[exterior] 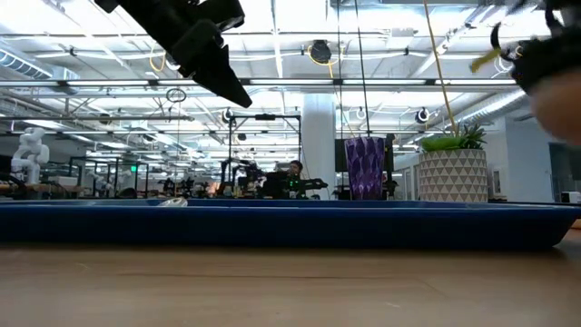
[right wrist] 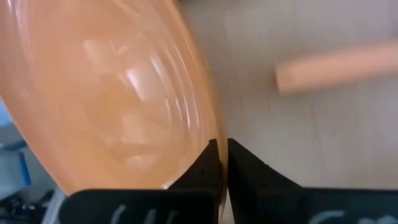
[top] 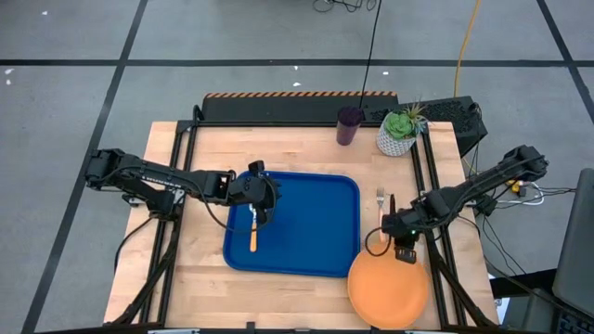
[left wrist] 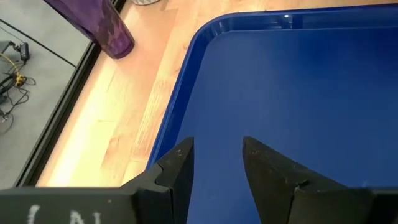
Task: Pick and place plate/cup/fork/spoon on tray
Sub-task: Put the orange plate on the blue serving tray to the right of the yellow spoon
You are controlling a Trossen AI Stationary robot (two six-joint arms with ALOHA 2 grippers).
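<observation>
The blue tray (top: 316, 218) lies in the middle of the table. The spoon (top: 253, 237), with its orange handle, lies in the tray's left part, its bowl end partly under my left gripper (top: 264, 199). That gripper hovers open over the tray (left wrist: 298, 93) with nothing between its fingers. The fork (top: 380, 198) lies on the wood just right of the tray. The orange plate (top: 388, 289) is at the near right, with my right gripper (top: 405, 249) shut at its far rim. The purple cup (top: 349, 125) stands upright near the far edge. My right gripper pinches the plate's far rim (right wrist: 210, 134) between its two fingers. They slant down onto it from above and from the far right. The plate (right wrist: 124, 106) tilts away below the fingers, held rim uppermost. Whether its near edge rests on the table I cannot tell.
A white pot with a green succulent (top: 401, 134) stands beside the cup at the far right. Black frame rails (top: 429, 176) run along the table's left and right sides. Bare wood (top: 278, 153) lies between the tray and the far edge.
</observation>
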